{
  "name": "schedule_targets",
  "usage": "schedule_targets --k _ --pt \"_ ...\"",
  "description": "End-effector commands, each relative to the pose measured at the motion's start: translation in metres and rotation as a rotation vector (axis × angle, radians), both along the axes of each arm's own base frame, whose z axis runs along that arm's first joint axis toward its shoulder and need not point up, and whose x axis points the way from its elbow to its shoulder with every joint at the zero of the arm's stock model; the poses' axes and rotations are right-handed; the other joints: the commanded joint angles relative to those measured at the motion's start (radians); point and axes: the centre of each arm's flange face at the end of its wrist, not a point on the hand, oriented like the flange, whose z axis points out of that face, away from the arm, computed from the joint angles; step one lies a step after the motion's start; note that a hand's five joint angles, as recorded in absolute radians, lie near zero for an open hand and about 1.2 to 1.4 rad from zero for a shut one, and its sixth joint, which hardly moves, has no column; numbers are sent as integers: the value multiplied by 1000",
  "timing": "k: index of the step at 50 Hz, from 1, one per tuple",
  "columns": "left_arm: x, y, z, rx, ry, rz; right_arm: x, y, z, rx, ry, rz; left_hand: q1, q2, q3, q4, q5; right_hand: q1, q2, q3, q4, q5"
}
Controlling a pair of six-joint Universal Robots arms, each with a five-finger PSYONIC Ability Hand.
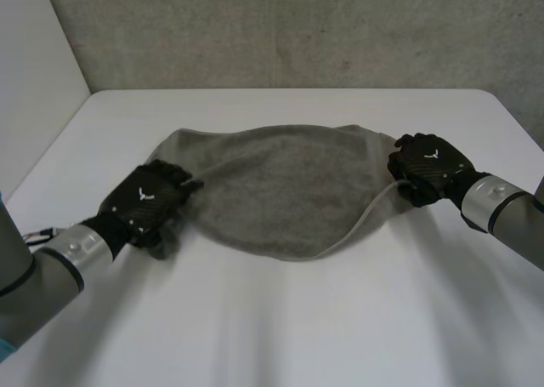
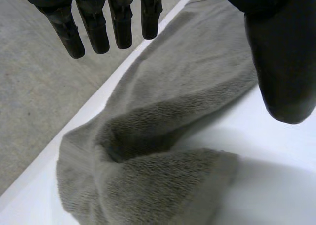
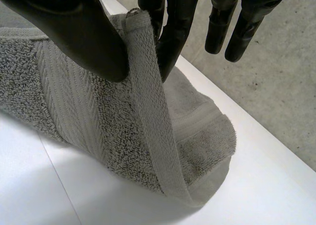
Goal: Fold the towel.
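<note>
A grey towel [image 1: 280, 187] lies bunched and doubled over in the middle of the white table [image 1: 280, 327]. My left hand [image 1: 149, 198] hovers at the towel's left end. In the left wrist view its fingers [image 2: 94, 27] are straight and its thumb stands apart, with the towel's rumpled end [image 2: 163, 136] below them and nothing gripped. My right hand [image 1: 429, 167] is at the towel's right end. There its thumb [image 3: 84, 32] and fingers pinch the hemmed edge of the towel [image 3: 98, 121], lifting that corner a little off the table.
The table's far edge meets a grey concrete wall [image 1: 297, 30]. Bare white tabletop lies in front of the towel and on both sides of it.
</note>
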Motion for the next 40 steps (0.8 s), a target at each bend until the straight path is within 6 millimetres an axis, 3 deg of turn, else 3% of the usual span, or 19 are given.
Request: schedule_targets --k 1,11,24,40 --pt "2 10 -12 -32 -71 -12 1 1 -1 4 0 3 74 93 -50 -56 80 110 53 -37 -58 68" --pt "9 15 -19 -52 -133 2 -1 3 -4 15 3 -2 420 440 -50 -56 427 110 53 -37 -58 68" --pt "17 17 -19 -47 -136 32 -1 3 -4 21 3 -2 388 407 -50 -56 395 110 53 -37 -58 68" --pt "17 -7 -38 -104 -210 15 -2 3 -5 22 4 -3 312 331 -50 -56 319 110 53 -37 -58 68"
